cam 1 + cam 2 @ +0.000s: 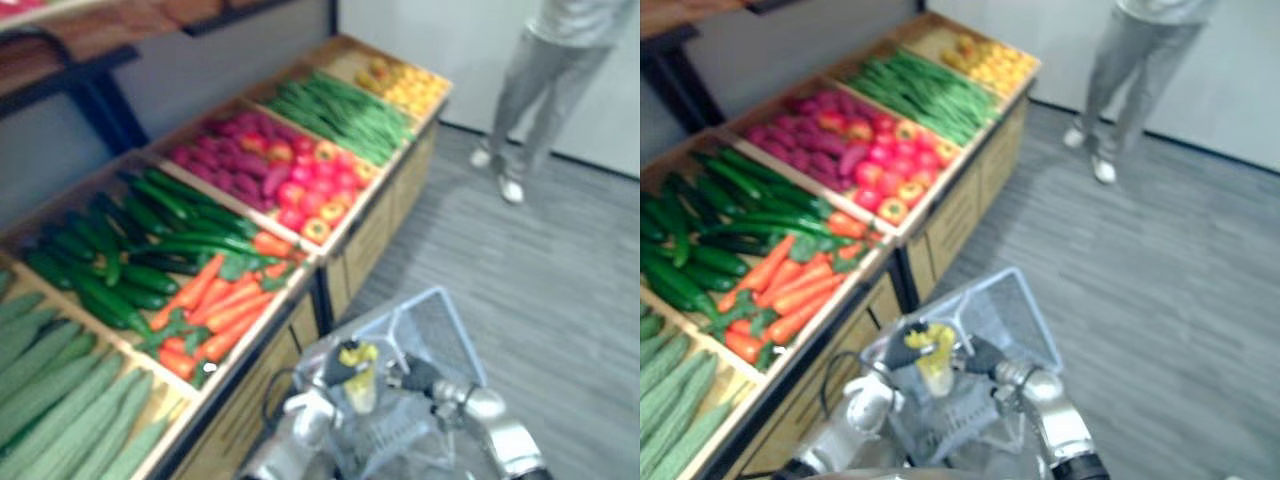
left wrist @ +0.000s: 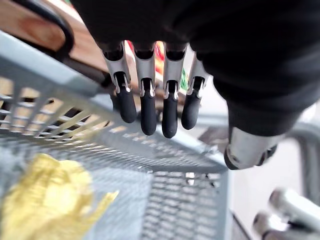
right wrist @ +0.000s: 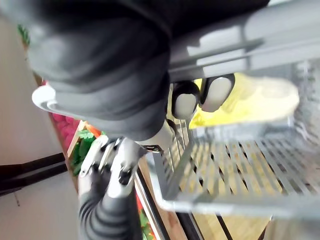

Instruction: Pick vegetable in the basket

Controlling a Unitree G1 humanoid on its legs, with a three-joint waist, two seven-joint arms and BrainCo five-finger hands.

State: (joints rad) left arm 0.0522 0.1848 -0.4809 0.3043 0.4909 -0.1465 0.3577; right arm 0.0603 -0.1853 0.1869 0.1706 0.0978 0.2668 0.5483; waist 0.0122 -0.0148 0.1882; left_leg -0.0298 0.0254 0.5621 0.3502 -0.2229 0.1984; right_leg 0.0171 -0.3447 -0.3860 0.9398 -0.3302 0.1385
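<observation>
A grey mesh basket [image 1: 432, 325] hangs in front of me, beside the vegetable stand. A yellow vegetable [image 1: 358, 378] lies inside it near the rim, seen close in the left wrist view [image 2: 50, 195]. My left hand [image 2: 149, 110] hovers just over the basket's near rim [image 2: 55, 75] with straight fingers that hold nothing; in the left eye view the left hand [image 1: 337, 367] sits right beside the vegetable. My right hand [image 1: 421, 375] grips the basket from the other side, its fingertips [image 3: 186, 102] curled under the grey rim bar [image 3: 240, 40].
The wooden stand [image 1: 360, 250] on my left holds long pale green gourds [image 1: 60, 400], dark cucumbers [image 1: 110, 260], carrots [image 1: 215, 310], purple sweet potatoes [image 1: 225, 160], red and yellow produce [image 1: 320, 190], green beans [image 1: 345, 115] and yellow fruit [image 1: 405, 85]. A person [image 1: 545, 80] stands on the grey floor beyond.
</observation>
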